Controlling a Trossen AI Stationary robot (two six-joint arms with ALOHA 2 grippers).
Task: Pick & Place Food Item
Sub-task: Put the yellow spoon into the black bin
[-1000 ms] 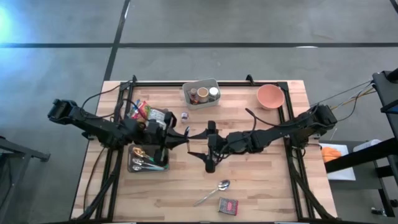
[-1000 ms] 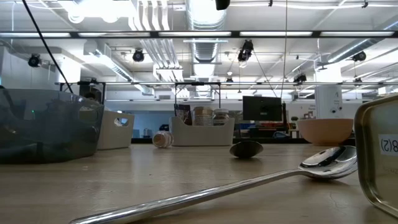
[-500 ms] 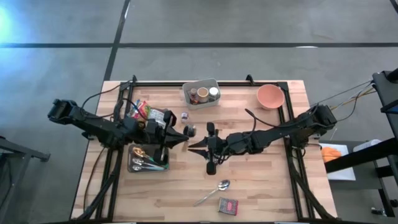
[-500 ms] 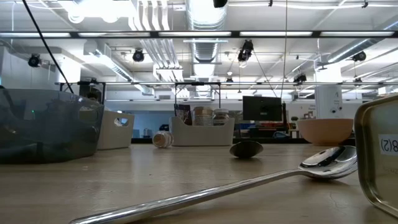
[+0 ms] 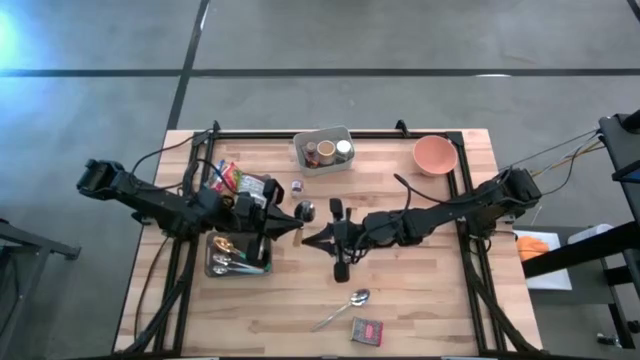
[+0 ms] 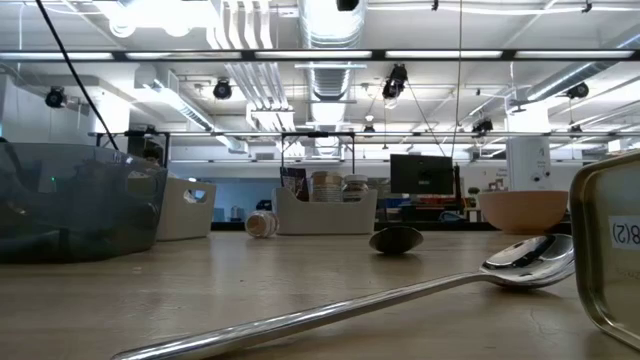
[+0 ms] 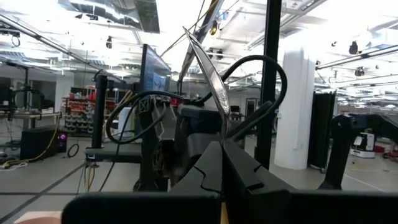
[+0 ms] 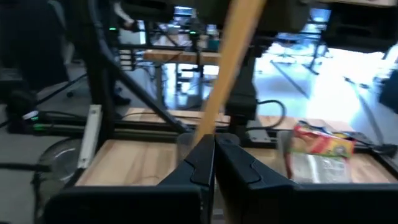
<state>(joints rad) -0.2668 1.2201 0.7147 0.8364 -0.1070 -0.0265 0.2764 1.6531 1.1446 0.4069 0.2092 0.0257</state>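
Above the table's middle, my left gripper holds one utensil with a pale wooden handle [image 8: 219,93] and a thin shiny metal head [image 7: 210,74]; from above the head [image 5: 305,210] shows rounded. My left gripper [image 5: 296,226] is shut on it, and my right gripper [image 5: 312,237] is shut empty close by. A red, green and yellow snack packet [image 5: 228,178] stands upright beside my left arm and shows in the right wrist view too [image 8: 320,149]. Neither gripper shows in the low view. My left gripper pinches the utensil between its two fingers where the wooden handle [image 7: 222,210] meets the metal head. It comes from the table's left, slanting a little upward, and the head rises above the fingers. My right gripper is shut with nothing between its two fingers, coming about level from the table's right. The handle slants up from beside its fingers toward my left gripper. The utensil is clear of the table.
A grey bin of jars [image 5: 323,150] stands at the far middle, with a small jar [image 5: 297,186] on the table near it. A pink bowl [image 5: 435,155] sits far right and a clear utensil tub [image 5: 238,255] near left. A metal spoon [image 5: 342,310] and a red tin [image 5: 367,331] lie near the front edge.
My right gripper, open a second ago with its fingers spread by the left gripper's tip, has shut beside the utensil's handle. The utensil's rounded head now shows just beyond the two fingertips. My left gripper has kept still and shut.
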